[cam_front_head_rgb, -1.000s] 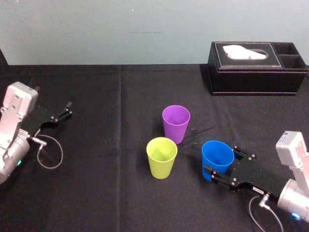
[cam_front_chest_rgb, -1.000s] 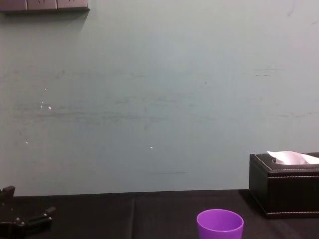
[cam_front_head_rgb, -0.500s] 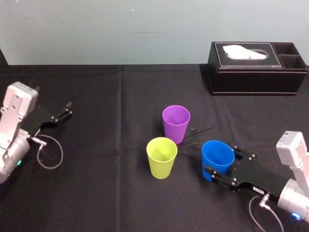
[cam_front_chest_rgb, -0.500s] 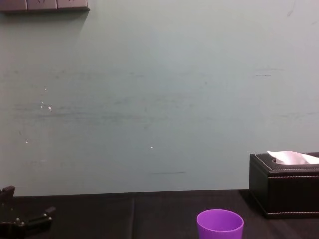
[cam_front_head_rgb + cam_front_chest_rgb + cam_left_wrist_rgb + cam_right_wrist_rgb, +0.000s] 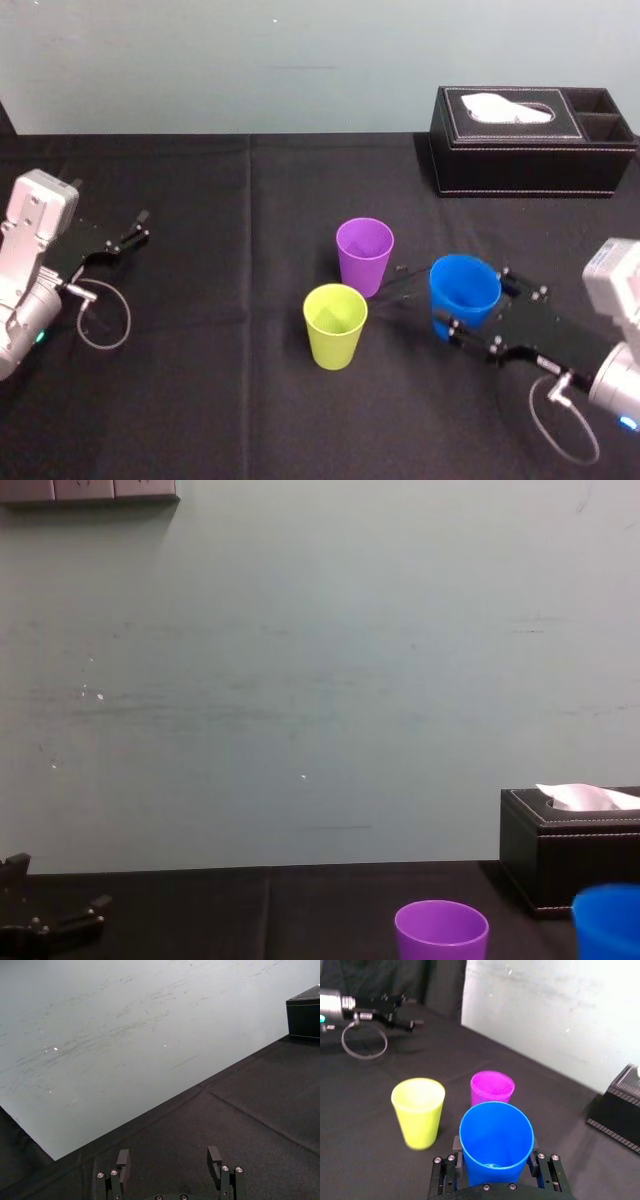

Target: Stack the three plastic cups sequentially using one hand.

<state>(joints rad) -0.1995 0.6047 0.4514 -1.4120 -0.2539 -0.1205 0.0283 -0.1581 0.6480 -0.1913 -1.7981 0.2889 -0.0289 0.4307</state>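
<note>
One blue cup [image 5: 465, 288] in jaws of right gripper [image 5: 472, 303], near purple cup [image 5: 365, 255] — left gripper [image 5: 168, 1152] gaping, well apart.

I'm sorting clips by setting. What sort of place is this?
Probably a robot test room: a black-clothed table against a bare pale wall, a black tissue box, a purple cup, a yellow-green cup, and a blue cup held by the right gripper; the left gripper sits parked at the table's left.

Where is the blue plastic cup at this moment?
The blue plastic cup is on the right in the head view, clamped in the right gripper, just right of the purple plastic cup; the left gripper rests far left.
</note>
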